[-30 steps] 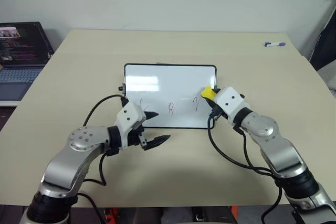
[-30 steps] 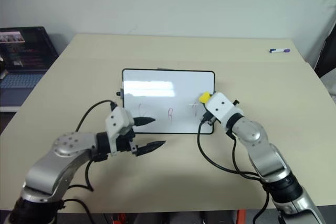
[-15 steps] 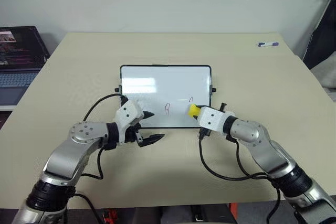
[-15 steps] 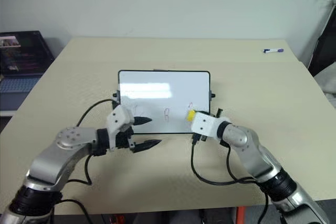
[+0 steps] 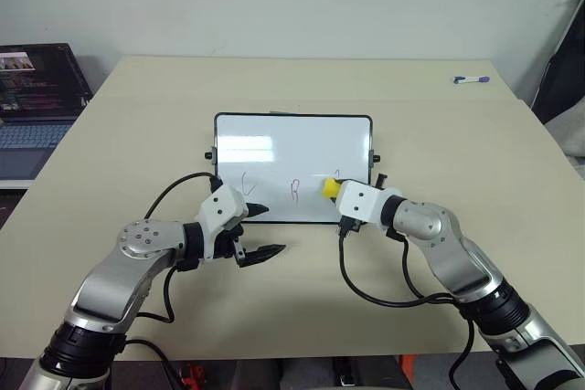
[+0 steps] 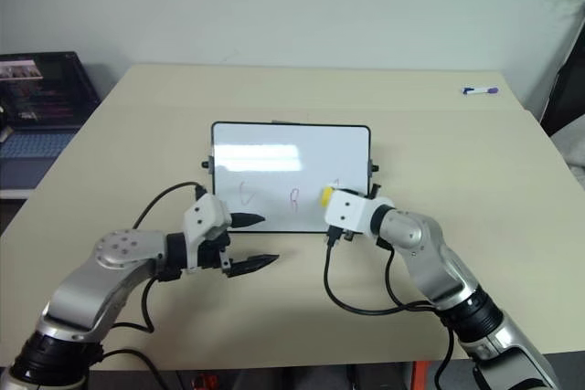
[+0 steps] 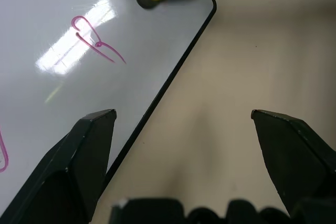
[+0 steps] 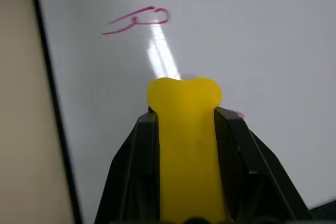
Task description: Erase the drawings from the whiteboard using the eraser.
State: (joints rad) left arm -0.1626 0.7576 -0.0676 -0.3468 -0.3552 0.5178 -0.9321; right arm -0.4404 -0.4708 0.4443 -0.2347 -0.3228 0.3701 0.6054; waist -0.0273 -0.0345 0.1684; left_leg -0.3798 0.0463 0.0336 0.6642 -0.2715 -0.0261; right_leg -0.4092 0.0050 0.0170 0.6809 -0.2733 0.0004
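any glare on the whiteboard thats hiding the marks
Left eye view: a bright glare patch on the whiteboard sits above the drawings, which stay readable. Right wrist view: a glare streak runs from the R mark to the eraser. Left wrist view: glare lies right beside the R.

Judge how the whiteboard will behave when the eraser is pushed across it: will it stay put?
The whiteboard looks thin, light and glossy, lying flat on the smooth table, so it may slide. The left gripper hangs open at its near edge, not pinning it. The eraser looks firm enough to push.
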